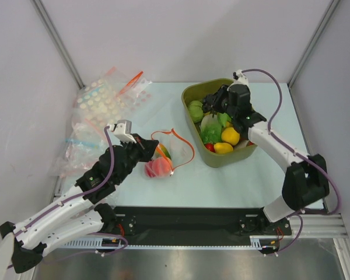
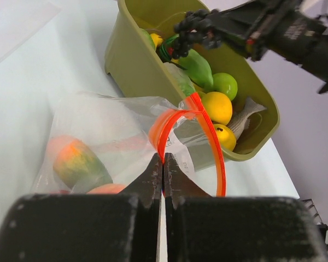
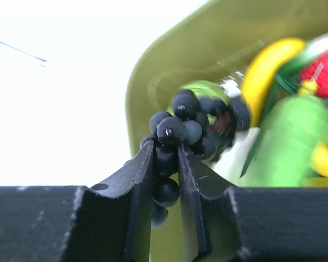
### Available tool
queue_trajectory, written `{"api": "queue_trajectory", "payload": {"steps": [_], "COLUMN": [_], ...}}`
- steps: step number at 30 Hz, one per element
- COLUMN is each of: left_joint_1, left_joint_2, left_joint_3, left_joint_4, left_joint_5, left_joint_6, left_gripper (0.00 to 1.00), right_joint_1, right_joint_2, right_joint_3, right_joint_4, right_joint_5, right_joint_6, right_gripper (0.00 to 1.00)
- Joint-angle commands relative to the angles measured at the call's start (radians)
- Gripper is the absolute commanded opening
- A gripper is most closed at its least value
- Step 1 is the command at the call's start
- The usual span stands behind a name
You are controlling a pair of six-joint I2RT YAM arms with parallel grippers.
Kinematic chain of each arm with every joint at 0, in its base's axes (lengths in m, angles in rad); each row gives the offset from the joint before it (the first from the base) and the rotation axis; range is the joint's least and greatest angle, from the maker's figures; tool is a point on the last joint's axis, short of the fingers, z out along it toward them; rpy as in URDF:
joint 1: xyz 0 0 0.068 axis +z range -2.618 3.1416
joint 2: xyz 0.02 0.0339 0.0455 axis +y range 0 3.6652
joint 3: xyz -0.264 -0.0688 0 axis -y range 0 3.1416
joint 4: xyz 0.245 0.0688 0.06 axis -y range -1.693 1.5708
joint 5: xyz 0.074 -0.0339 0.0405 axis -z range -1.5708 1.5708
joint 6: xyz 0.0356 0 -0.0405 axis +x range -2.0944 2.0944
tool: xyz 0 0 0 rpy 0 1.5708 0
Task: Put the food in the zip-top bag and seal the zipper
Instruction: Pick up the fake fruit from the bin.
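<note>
Pale walls close in a light bench (image 1: pixel 233 181), with the two arms rising from its near edge. Near the middle of the bench, a little toward the left edge, lies the zip-top bag (image 1: pixel 166 154), its mouth gaping toward the right edge and its zipper (image 1: pixel 189 153) curling in a red-orange loop. Inside the bag, a red and peach fruit (image 1: pixel 157 168) lies at the end nearer the near edge, and the left wrist view also shows a green-and-orange fruit (image 2: pixel 79 164) there. The left gripper (image 1: pixel 144 146) reaches in from the left, its jaws pressed together on the zipper (image 2: pixel 216 147) where the strip runs down between the fingertips (image 2: pixel 163 164). Toward the far right corner stands an olive-green tub (image 1: pixel 192 116), just beside the bag's open mouth. It holds a round green fruit (image 1: pixel 196 109), a leafy green piece (image 1: pixel 210 134), a yellow lemon (image 1: pixel 230 136) and more yellow and red pieces. The right gripper (image 1: pixel 217 100) hangs over the far side of the tub, its jaws narrow and clamped on a bunch of dark grapes (image 3: pixel 191 125), which is held above the other pieces. At the far left corner lies a heap of clear dotted bags (image 1: pixel 105 102).
</note>
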Motion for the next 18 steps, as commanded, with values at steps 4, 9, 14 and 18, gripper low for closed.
{"api": "queue_trajectory", "payload": {"steps": [4,9,14,18], "left_joint_1": [-0.003,-0.003,-0.003,-0.003], "left_joint_2": [0.013,0.032,0.042,0.056], "left_joint_3": [0.011,0.017,0.016,0.02], "left_joint_4": [0.053,0.053,0.056,0.053], "left_joint_5": [0.003,0.006,0.006,0.007], "left_joint_6": [0.006,0.01,0.01,0.015], "left_gripper": [0.0,0.0,0.0,0.0], "right_joint_1": [0.01,0.042,0.131,0.206], "right_joint_2": [-0.204,-0.401,-0.563,-0.657], "right_joint_3": [-0.113,-0.227,-0.331,-0.39], "right_joint_4": [0.14,0.194,0.244,0.278], "right_joint_5": [-0.118,-0.17,-0.184,-0.279], "right_joint_6": [0.001,-0.004,-0.071,-0.186], "right_gripper": [0.21,0.21,0.2,0.19]}}
